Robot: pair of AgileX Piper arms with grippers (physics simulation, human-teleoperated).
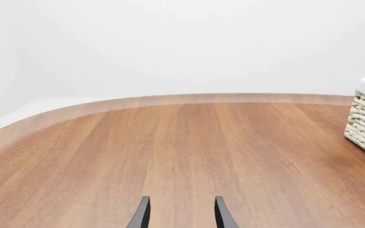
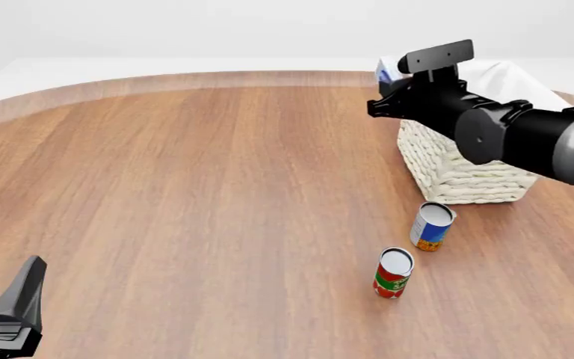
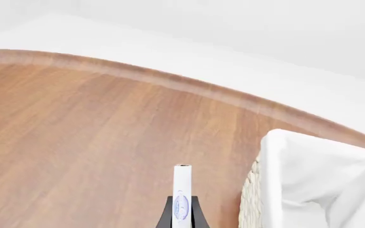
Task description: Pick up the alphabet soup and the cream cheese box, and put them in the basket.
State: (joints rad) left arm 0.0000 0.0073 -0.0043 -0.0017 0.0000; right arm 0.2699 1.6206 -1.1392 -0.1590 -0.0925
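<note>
The brown wooden counter (image 2: pixel 187 187) with a rounded far edge carries the square woven cream-white basket (image 2: pixel 462 176) at far right, the blue-and-white alphabet soup can (image 2: pixel 432 226) just before it, and a red-and-green can (image 2: pixel 394 274) nearer still.

No legible text, brand, number or sign in any view.

- Alphabet soup (image 2: pixel 433 226): blue and white label over an orange-yellow band; printing too small to read.
- Red and green can (image 2: pixel 393 274): white marks on the label, unreadable.
- Cream cheese box (image 3: pixel 182 197): seen edge-on in the right wrist view, white with a small bluish-purple oval emblem, its lettering blurred; in the front view only a blue and white corner shows.
</note>
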